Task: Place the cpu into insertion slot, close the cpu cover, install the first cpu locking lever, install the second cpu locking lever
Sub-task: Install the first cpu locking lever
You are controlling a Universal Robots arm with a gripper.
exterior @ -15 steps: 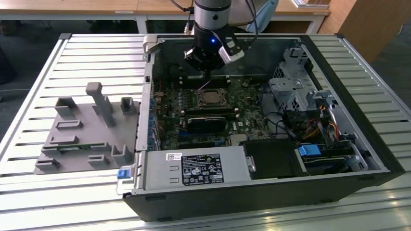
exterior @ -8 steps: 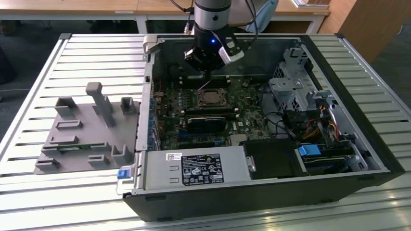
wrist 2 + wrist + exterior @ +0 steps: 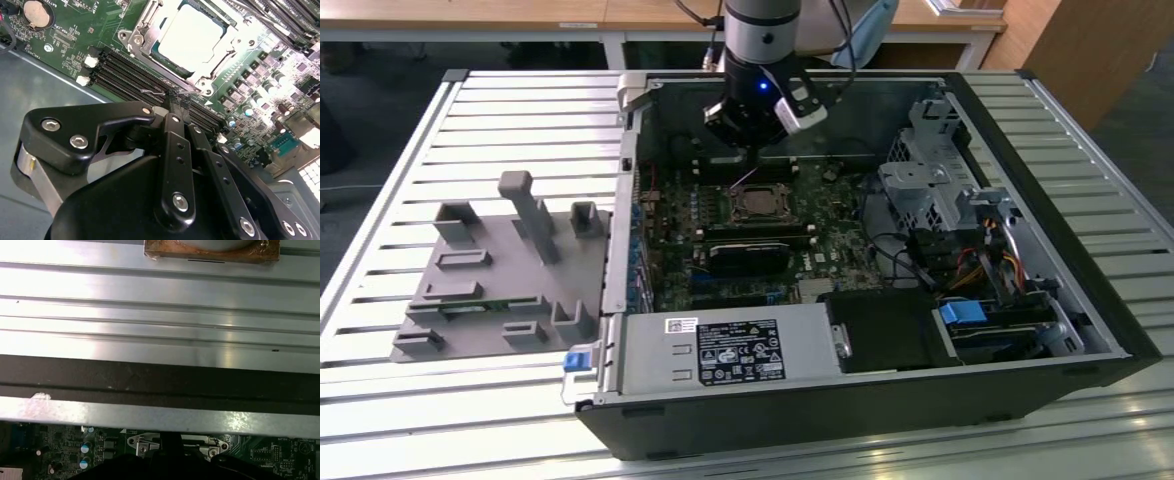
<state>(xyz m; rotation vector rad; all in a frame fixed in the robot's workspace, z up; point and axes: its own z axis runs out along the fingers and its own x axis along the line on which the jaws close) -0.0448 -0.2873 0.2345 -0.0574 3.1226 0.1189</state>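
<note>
The cpu (image 3: 192, 37), a pale silver square, lies in the insertion slot (image 3: 758, 203) on the green board. The cpu cover (image 3: 139, 41), a silvery frame, lies flat around the chip. In the first wrist view the cpu cover (image 3: 145, 442) peeks out past the case wall. My gripper (image 3: 173, 104) is shut, its black fingers (image 3: 175, 150) pressed together with the tips just off the cover's edge. A thin wire locking lever (image 3: 153, 92) ends right beside the tips; I cannot tell whether they touch it. In the exterior view the gripper (image 3: 747, 165) hangs inside the open case, just behind the socket.
The computer case (image 3: 1067, 300) lies open on a slatted metal table (image 3: 520, 110). Long black memory slots (image 3: 125, 75) run between gripper and socket. A black module (image 3: 750, 252) lies in front of the socket, drive cages (image 3: 927, 190) at the exterior view's right, a grey fixture (image 3: 494, 270) at its left.
</note>
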